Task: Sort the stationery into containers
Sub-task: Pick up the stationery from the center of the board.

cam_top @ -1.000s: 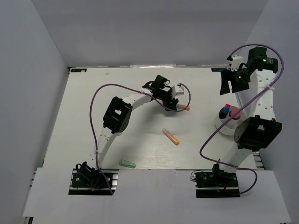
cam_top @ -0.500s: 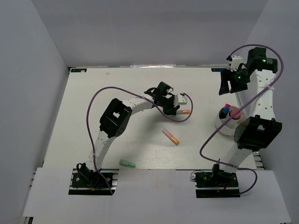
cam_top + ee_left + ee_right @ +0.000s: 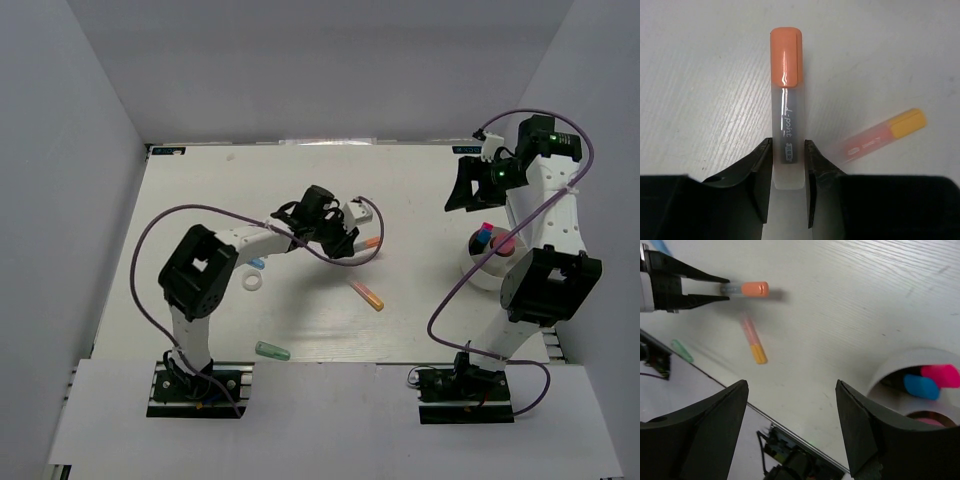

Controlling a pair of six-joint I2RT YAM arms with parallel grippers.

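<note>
My left gripper (image 3: 352, 237) (image 3: 788, 165) is shut on the clear barrel of an orange-capped marker (image 3: 372, 242) (image 3: 786, 95) at mid-table, cap pointing away from the wrist. A pink marker with a yellow cap (image 3: 366, 295) (image 3: 882, 134) lies just beside it. A green marker (image 3: 272, 351), a small blue piece (image 3: 257, 264) and a white ring (image 3: 254, 284) lie further left. The white cup (image 3: 478, 275) (image 3: 892, 371) at the right holds a blue marker (image 3: 920, 386) and a pink marker (image 3: 940, 375). My right gripper (image 3: 468, 186) (image 3: 792, 410) hangs open and empty, up and left of the cup.
The left arm's purple cable (image 3: 150, 235) loops over the left half of the table. The right arm's links (image 3: 545, 285) stand beside the cup. Grey walls close in the table at the back and both sides.
The left gripper closed on the orange-capped marker and carried it left. The left arm swung left, uncovering the blue piece and ring. The right gripper shifted left.
</note>
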